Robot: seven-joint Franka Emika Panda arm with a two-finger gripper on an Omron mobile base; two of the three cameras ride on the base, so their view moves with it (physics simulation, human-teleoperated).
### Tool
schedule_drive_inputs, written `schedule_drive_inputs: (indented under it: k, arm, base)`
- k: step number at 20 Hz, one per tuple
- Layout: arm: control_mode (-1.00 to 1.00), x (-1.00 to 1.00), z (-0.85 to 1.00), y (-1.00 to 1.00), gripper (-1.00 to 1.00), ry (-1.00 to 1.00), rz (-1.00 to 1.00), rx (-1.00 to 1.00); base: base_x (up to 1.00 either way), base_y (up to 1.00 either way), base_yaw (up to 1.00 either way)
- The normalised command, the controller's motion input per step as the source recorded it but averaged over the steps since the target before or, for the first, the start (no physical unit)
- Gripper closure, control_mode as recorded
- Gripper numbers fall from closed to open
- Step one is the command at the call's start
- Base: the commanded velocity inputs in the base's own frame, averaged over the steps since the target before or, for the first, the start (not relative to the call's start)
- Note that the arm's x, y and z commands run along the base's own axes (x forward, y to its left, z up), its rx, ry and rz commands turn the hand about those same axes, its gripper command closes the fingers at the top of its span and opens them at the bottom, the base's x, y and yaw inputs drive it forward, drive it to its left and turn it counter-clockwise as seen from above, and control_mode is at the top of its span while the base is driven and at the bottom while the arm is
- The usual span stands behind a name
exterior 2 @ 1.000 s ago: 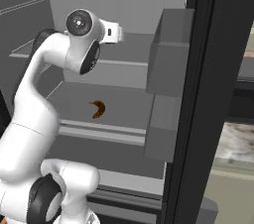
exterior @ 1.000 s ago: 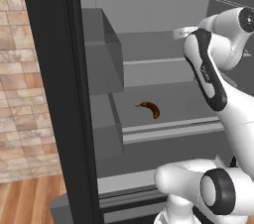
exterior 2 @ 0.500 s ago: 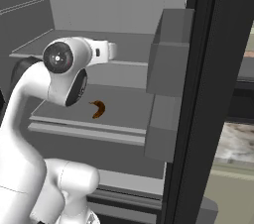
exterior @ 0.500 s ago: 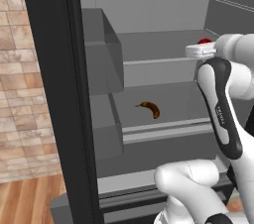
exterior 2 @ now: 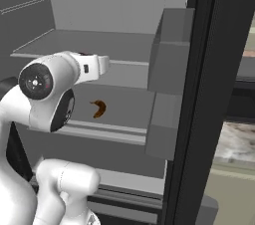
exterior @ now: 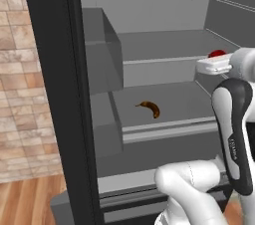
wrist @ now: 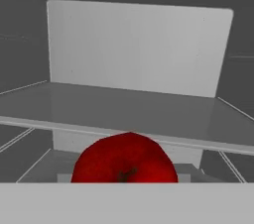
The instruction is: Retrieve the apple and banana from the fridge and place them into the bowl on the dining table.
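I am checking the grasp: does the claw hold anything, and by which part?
The apple seems held at the claw; the contact is hidden, so which part cannot be told.

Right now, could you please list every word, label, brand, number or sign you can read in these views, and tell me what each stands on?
Arm: a line of small grey lettering runs along its dark side panel, too small and blurred to read.
Fridge, banana, apple: no text or labels on them.
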Motion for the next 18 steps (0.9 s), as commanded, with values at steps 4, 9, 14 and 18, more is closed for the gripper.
schedule_drive_inputs:
  k: [4, 9, 14, 18]
  arm:
    - [1.0, 0.0, 0.0, 0.0, 1.0, 0.0, 0.0, 0.0]
    - [1.0, 0.0, 0.0, 0.0, 1.0, 0.0, 0.0, 0.0]
    - [1.0, 0.0, 0.0, 0.0, 1.0, 0.0, 0.0, 0.0]
    - [1.0, 0.0, 0.0, 0.0, 1.0, 0.0, 0.0, 0.0]
  base:
    - [-0.89, 0.0, 0.0]
    - [-0.98, 0.0, 0.0]
    - [-0.99, 0.0, 0.0]
    - [-0.96, 0.0, 0.0]
